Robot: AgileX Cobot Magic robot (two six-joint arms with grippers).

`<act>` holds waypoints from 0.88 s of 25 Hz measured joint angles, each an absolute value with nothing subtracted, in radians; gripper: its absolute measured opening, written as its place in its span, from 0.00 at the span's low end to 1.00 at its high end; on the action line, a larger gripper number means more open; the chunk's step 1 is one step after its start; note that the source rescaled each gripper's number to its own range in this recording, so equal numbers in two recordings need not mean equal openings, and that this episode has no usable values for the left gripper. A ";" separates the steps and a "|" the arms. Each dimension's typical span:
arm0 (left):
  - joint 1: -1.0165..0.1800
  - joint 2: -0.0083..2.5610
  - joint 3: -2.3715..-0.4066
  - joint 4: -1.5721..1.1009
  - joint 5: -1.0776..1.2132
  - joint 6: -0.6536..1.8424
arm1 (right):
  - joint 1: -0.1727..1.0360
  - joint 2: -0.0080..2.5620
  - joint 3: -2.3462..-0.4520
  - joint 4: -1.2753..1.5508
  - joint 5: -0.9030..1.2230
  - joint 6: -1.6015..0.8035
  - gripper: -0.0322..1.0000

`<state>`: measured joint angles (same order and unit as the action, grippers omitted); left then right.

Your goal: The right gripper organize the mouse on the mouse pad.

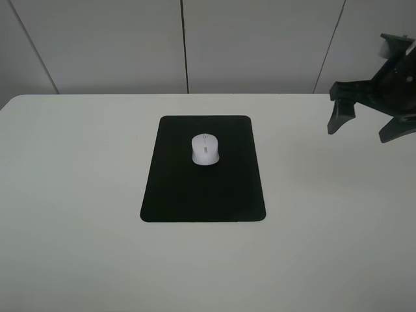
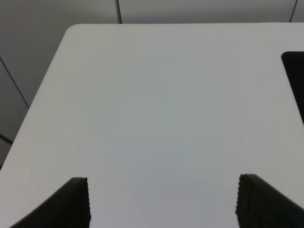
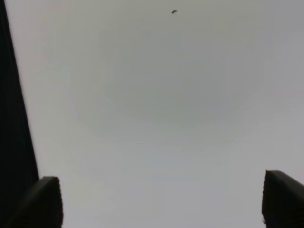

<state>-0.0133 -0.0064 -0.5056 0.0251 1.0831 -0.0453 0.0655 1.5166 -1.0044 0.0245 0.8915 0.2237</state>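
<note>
The white mouse (image 1: 205,149) lies on the upper middle of the black mouse pad (image 1: 203,188), which lies flat on the white table. My right gripper (image 1: 365,127) hangs above the table's far right, well apart from the pad, open and empty. Its wrist view shows both fingertips (image 3: 42,202) spread wide over bare table, with the pad's edge (image 3: 14,128) along one side. My left gripper (image 2: 161,202) is open and empty over bare table, outside the exterior high view. The pad's corner (image 2: 295,76) shows at the edge of its wrist view.
The white table (image 1: 78,195) runs to a rounded far edge in front of grey wall panels (image 1: 260,45). A small dark speck (image 3: 174,11) marks the table surface in the right wrist view.
</note>
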 joint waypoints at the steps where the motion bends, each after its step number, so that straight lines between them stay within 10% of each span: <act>1: -0.013 -0.006 -0.506 0.025 1.083 -0.045 | 0.064 1.485 -0.979 0.022 0.891 0.222 1.00; 22: -0.013 -0.006 -0.506 0.025 1.083 -0.045 | 0.079 0.618 -0.669 -0.075 0.884 0.190 1.00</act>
